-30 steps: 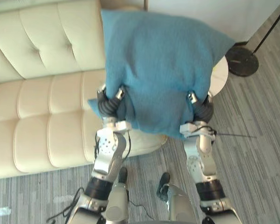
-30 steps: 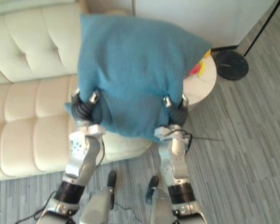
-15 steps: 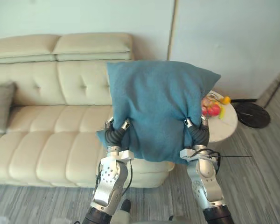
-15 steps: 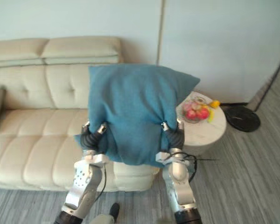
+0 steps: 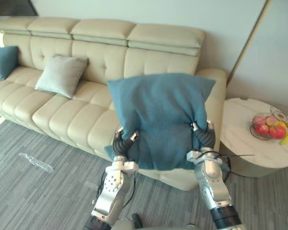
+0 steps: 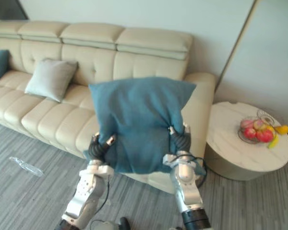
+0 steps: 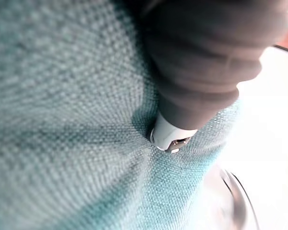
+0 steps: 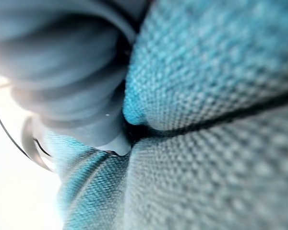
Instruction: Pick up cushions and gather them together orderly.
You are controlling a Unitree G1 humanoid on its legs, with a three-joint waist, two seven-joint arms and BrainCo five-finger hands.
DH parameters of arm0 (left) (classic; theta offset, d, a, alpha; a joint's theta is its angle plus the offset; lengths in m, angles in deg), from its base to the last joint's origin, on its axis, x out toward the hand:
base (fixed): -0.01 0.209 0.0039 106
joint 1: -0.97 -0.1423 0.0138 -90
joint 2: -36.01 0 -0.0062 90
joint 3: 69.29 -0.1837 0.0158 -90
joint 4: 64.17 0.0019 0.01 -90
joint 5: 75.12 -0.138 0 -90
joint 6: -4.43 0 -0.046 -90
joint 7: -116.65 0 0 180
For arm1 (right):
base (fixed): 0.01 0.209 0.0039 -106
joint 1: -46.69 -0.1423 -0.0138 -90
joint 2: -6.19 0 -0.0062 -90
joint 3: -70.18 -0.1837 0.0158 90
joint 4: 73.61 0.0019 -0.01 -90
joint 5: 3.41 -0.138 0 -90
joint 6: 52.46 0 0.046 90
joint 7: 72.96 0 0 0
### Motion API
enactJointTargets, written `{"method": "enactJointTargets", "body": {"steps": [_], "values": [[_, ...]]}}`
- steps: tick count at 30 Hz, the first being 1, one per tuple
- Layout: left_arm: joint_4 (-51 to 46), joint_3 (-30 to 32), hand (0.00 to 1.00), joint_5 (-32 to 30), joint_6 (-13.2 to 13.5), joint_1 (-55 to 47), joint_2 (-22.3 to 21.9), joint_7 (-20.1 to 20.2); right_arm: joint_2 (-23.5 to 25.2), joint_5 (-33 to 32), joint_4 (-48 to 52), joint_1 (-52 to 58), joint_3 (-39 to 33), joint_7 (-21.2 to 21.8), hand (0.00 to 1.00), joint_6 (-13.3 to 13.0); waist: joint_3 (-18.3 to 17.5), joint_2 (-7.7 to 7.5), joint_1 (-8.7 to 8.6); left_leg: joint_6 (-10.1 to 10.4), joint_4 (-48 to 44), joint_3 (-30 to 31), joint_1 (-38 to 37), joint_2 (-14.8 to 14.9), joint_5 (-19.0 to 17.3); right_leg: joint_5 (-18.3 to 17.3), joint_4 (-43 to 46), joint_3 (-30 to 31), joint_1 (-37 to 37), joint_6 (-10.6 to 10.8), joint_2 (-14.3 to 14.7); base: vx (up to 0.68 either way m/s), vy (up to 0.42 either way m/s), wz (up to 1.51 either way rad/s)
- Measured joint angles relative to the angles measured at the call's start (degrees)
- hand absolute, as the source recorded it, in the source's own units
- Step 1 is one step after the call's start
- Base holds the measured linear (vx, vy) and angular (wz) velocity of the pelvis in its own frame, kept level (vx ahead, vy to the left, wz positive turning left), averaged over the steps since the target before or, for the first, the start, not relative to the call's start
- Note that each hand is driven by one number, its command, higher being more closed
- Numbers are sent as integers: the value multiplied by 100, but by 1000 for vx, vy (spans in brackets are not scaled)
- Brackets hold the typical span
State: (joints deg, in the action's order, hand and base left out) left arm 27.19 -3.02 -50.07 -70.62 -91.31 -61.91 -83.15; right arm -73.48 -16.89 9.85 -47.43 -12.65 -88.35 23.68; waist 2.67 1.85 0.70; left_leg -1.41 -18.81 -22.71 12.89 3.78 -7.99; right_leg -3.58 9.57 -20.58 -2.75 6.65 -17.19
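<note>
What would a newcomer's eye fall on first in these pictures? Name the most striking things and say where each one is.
The big blue cushion, held up mid-scene, its lower corners gripped by the left hand and right hand. Behind runs a cream sofa bearing a grey cushion; to its right stands a round table with a fruit bowl.

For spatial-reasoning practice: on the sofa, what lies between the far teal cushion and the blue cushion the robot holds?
A grey cushion leaning on the sofa back, between the teal cushion and the blue cushion; both eye views show it.
</note>
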Motion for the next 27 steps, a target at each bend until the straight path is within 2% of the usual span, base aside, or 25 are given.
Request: {"method": "enactJointTargets", "body": {"steps": [1,2,3,4,5,6,7,8,9,10,11,12,13,14,15,16,19,20,21,23,25,26,27], "values": [[-2,-47,100,26,-27,-73,24,16,-1,-3,-89,53,1,0,100,0,46,-65,2,-3,-75,61,53,-112,-136,-140,405,36,-163,-71,-164,-43,123,16],[-3,-54,100,28,-28,-78,26,18,-2,-4,-103,54,-1,0,100,0,62,-79,0,-2,-75,73,43,-134,-138,-163,463,42,-187,-94,-189,-54,108,18],[-4,-101,100,43,-42,-82,29,22,-18,-9,-169,58,-15,0,100,1,151,-114,-20,-25,-45,157,9,-214,-155,-251,996,202,-379,-327,-282,-42,60,27],[-3,-144,100,43,-82,-80,51,23,-78,-11,-237,66,-17,1,100,1,308,-129,-90,-61,69,307,-108,-243,-173,-161,1838,750,-798,-467,-239,-62,77,33],[-3,-184,100,43,-110,-82,107,23,-91,-12,-292,83,-15,3,100,1,338,-133,-112,-30,154,390,-164,-238,-154,-222,2069,1028,-932,-382,-112,-35,28,63],[-2,-329,100,43,-152,-76,289,67,-141,-22,-365,133,-15,4,100,39,404,-127,-180,71,725,615,-420,-237,-88,-462,2059,1337,-1001,-132,381,-7,-15,52],[-3,-337,100,43,-154,-78,316,107,-141,-23,-361,149,-16,4,100,38,391,-165,-202,95,991,616,-516,-265,-74,-492,1929,1336,-1068,-155,475,101,-24,72],[-62,-334,100,45,-147,-23,409,155,-133,-26,-269,170,-18,23,100,27,367,-416,-325,-95,711,606,-468,-488,-38,-640,1513,1243,-1259,-280,482,153,3,45],[-93,-337,100,44,-135,17,388,174,-211,-30,-141,183,-24,31,100,27,421,-362,-353,-103,234,662,-424,-408,-117,-662,1470,1219,-1312,-307,549,256,31,37],[-40,-326,100,45,-148,89,405,242,-292,-50,-162,182,-16,57,100,-24,539,-470,-302,9,422,886,-708,-570,-461,-627,1386,1343,-1425,-345,566,197,-6,33],[-22,-345,100,46,-181,81,371,252,-344,-57,-172,223,-16,71,100,-19,595,-386,-388,15,516,928,-773,-518,-409,-484,1297,1414,-1434,-417,707,204,-73,50],[-28,-427,100,43,-182,78,366,305,-378,-66,-170,326,-51,71,100,-25,553,-254,-450,107,465,1042,-683,-410,-449,-165,885,1528,-1399,-423,932,240,-177,62],[-25,-434,100,44,-188,69,318,328,-384,-69,-169,408,-66,71,100,-22,520,-171,-445,253,349,1159,-613,-286,-563,-88,907,1507,-1395,-503,1065,268,-185,39],[-26,-433,100,45,-188,55,310,338,-381,-71,-167,445,-65,71,100,-21,500,-137,-406,293,336,1199,-596,-253,-593,-153,930,1456,-1391,-538,1094,330,-213,27],[-26,-435,100,46,-200,18,284,373,-372,-94,-102,571,-61,71,100,2,439,-48,-396,398,386,1274,-601,-88,-595,-236,898,1197,-1312,-624,1167,252,-160,32],[-30,-436,100,46,-200,2,272,385,-361,-115,-11,661,-60,70,100,21,427,-31,-398,461,302,1290,-613,-13,-486,-253,857,1084,-1232,-665,1185,327,-228,56],[-39,-412,100,107,-199,-63,118,391,-407,-124,682,1002,-60,68,100,100,445,-5,-310,508,-1427,1216,-128,467,-442,-343,620,820,-623,-812,1401,306,-188,36],[-85,-406,100,111,-193,-114,110,401,-411,-123,1007,1123,-61,67,100,100,442,-28,-238,472,-1974,1123,-5,605,-453,-412,484,820,-304,-917,1409,276,-43,1],[-187,-387,100,121,-183,-156,81,425,-409,-120,1341,1199,-61,67,100,67,416,-64,-153,400,-2150,963,71,750,-528,-416,347,850,-99,-922,1375,265,-24,-6],[-367,-323,100,126,-128,-167,-38,439,-409,-120,1543,1159,-88,68,100,-64,337,-87,-111,406,-1827,854,249,835,-552,-415,169,866,-34,-920,1260,202,18,-9],[-453,-316,100,124,-35,-161,-199,513,-396,-134,1574,1089,-220,67,100,-162,302,-44,-86,434,-915,885,323,875,-513,-406,19,861,58,-906,1145,175,132,4],[-452,-321,100,124,-36,-160,-243,548,-387,-182,1530,1077,-273,64,100,-169,276,-14,-85,495,-255,1107,296,775,-335,-391,-68,873,140,-880,1063,178,254,2],[-452,-323,100,122,-41,-151,-252,549,-389,-240,1374,1027,-273,63,100,-207,245,30,-85,643,608,1471,227,592,116,-297,-232,928,217,-724,1002,223,361,-8]]}}
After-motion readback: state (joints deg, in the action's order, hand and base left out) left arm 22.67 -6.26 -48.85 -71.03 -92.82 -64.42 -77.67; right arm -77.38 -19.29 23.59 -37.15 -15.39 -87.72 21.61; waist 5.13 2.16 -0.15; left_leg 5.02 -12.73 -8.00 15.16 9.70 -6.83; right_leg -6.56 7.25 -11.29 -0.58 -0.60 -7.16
